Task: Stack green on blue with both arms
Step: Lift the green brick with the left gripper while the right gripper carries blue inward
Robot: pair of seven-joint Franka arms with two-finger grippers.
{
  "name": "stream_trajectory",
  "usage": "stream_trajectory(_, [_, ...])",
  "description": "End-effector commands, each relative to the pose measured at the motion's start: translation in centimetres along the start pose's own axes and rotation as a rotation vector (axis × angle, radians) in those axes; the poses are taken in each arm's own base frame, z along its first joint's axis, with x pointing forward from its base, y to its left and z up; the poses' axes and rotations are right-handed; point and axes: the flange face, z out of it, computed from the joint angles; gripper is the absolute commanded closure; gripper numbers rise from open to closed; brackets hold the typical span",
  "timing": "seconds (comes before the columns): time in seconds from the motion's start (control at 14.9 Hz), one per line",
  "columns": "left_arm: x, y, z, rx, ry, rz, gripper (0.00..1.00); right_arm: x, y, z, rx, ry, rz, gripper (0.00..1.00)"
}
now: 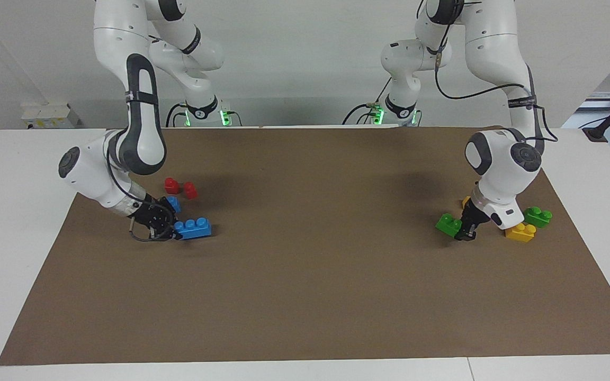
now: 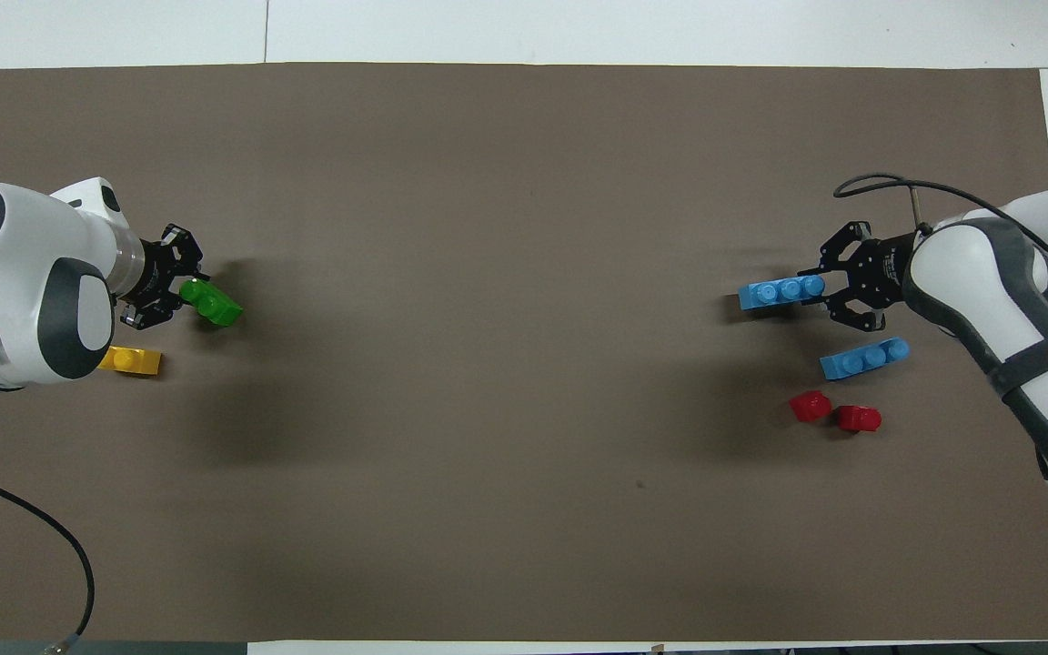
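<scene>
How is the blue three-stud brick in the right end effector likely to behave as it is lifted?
The blue brick is probably stiff and light: it looks like moulded plastic. The right end effector grips one end only, so the long free end may sag or twist. Its smooth sides could slip. Its flat base makes rolling unlikely.

facing: high, toward robots | overhead: steeply down | shared: seemingly whole mat (image 1: 305,275)
</scene>
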Motion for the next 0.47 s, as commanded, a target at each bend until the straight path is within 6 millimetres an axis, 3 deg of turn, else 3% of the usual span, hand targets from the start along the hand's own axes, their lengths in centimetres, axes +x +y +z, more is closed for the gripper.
stream_trajectory(0.0, [-0.1, 0.3, 0.1, 0.004, -0.007, 0.000, 1.00, -4.9, -2.3, -1.6, -0.010, -0.049, 0.011, 1.00])
stream_trajectory(0.2, [0.4, 0.1, -1.0, 0.012, -0.012, -0.009, 1.00, -11.6, -3.1, -2.1, -0.014, -0.040, 0.046, 1.00])
stream_trajectory(0.4, [0.4, 0.6, -3.5, 0.034, -0.028, -0.013, 1.00, -16.7, -3.1, -1.3, -0.017, -0.038, 0.097, 1.00])
